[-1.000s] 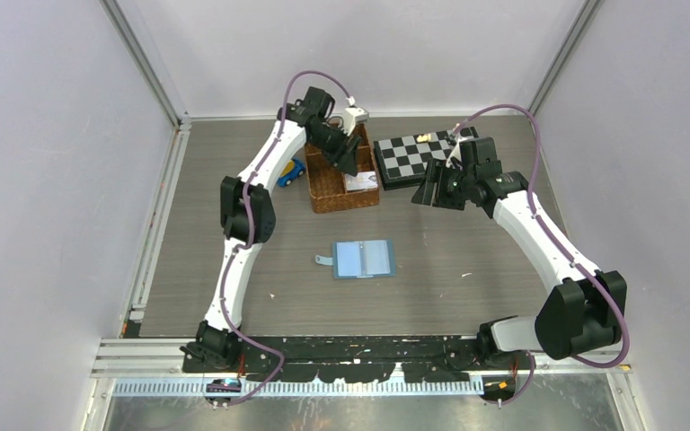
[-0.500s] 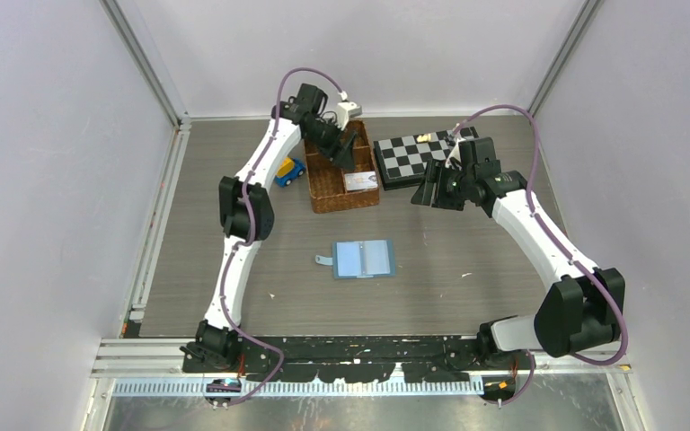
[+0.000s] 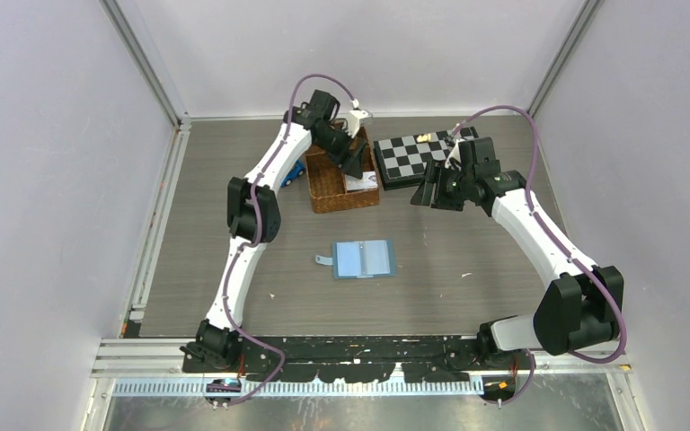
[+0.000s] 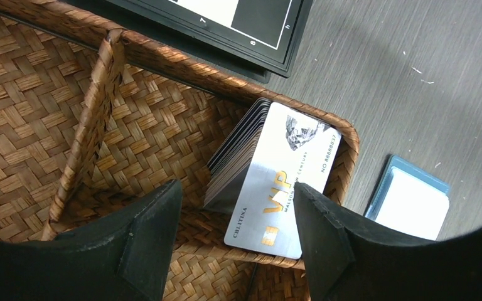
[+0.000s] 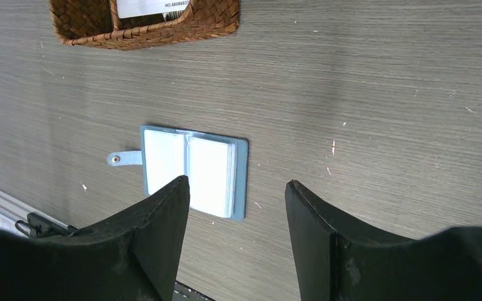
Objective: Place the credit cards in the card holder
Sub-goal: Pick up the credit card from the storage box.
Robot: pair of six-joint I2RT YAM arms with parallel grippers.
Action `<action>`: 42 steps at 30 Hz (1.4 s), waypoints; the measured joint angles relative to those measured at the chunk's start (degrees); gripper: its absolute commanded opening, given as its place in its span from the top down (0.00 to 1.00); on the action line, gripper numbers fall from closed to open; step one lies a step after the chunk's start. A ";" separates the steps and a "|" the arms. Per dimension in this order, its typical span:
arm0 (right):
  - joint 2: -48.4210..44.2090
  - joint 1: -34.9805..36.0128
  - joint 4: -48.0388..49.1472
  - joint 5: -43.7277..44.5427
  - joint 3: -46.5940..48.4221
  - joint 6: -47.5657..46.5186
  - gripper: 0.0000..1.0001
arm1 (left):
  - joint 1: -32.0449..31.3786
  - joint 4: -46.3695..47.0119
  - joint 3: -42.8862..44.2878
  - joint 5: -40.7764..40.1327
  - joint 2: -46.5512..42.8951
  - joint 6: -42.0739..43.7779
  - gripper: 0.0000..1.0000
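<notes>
Cards: credit cards (image 4: 276, 182) sit as a stack in the corner compartment of the wicker basket (image 4: 100, 81), lower centre of the left wrist view. The stack leans on edge against the basket wall, fanned slightly. That is probably why it stays together and shows free edges to pinch. The front card is silver with gold lettering, face up toward the camera. Its long axis runs from lower left to upper right of that frame, the printed end toward the upper right.

Left gripper (image 4: 235, 195) hangs over that compartment with jaws apart, one finger to each side of the stack and neither seeming to touch it. My reading is that it is lined up across the short width of the cards, which suits a pinch on the flat faces or edges.

Card holder (image 3: 365, 259) lies open and flat at the middle of the top view, well apart from the basket. Its pale inner pockets face up and its long axis runs left to right, with the snap tab pointing to frame left. Opened this way, the pockets are reachable from above.

Right gripper (image 3: 429, 193) hovers in the upper right of the top view, just beside the chessboard (image 3: 409, 157). Its jaws are spread and nothing is between them, and its camera looks down on the holder. It is likely waiting to steady the holder.
</notes>
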 measured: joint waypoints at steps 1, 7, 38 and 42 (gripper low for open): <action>0.00 0.00 0.02 -0.02 0.00 0.00 0.38 | -0.11 0.00 -0.07 -0.39 0.00 0.09 0.32; 0.00 -0.02 0.48 -0.61 -0.83 0.00 0.38 | -1.20 -0.48 -0.76 -1.97 0.00 0.85 0.32; -1.07 -0.39 1.90 -0.42 -3.21 0.52 0.38 | -1.40 -9.53 -1.53 -5.81 -2.67 -0.35 0.75; -1.07 -0.44 1.95 -0.13 -3.28 0.83 0.38 | -1.40 -10.16 -1.53 -5.57 -3.76 -0.48 0.81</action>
